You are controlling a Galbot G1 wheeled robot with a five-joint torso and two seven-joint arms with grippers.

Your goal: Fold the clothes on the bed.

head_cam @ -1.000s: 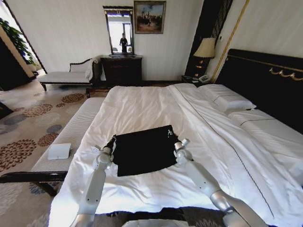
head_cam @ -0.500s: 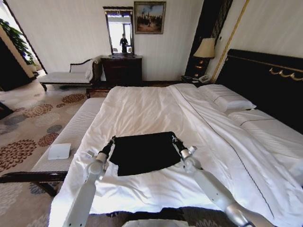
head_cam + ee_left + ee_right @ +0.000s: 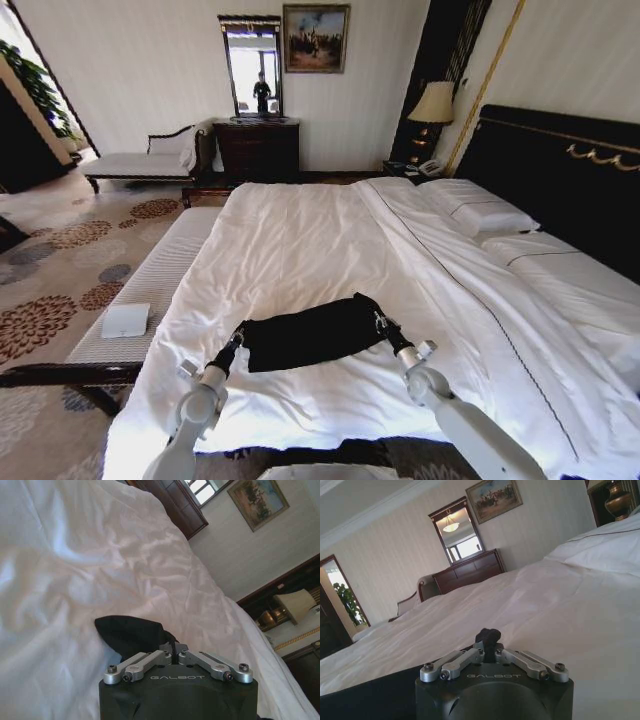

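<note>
Both arms reach forward from the foot of the bed point(image 3: 300, 240), each stretched low over the white sheet and angled slightly inward toward the black T-shirt point(image 3: 305, 332). The left hand point(image 3: 237, 339) sits at the shirt's left edge, its forearm rising from the lower left of the head view with the silver wrist joint just behind it. In the left wrist view the left hand's fingers point(image 3: 172, 652) are drawn together at the middle, pinched on a bunched fold of the black T-shirt point(image 3: 131, 632), which puckers up off the sheet right in front of them.

The right hand point(image 3: 382, 323) sits at the shirt's right corner, its forearm coming in from the lower right, wrist bent so the hand points up the bed. In the right wrist view the right hand point(image 3: 489, 642) is closed too, with a small dark knot of cloth caught between its fingers, and more of the black T-shirt point(image 3: 370, 697) trailing off to the side.

The T-shirt lies as a narrow, dark band across the near part of the bed, stretched between the two hands, its far edge curved and its near edge slightly ragged. The sheet around it is wrinkled. No lettering shows on the cloth.
</note>
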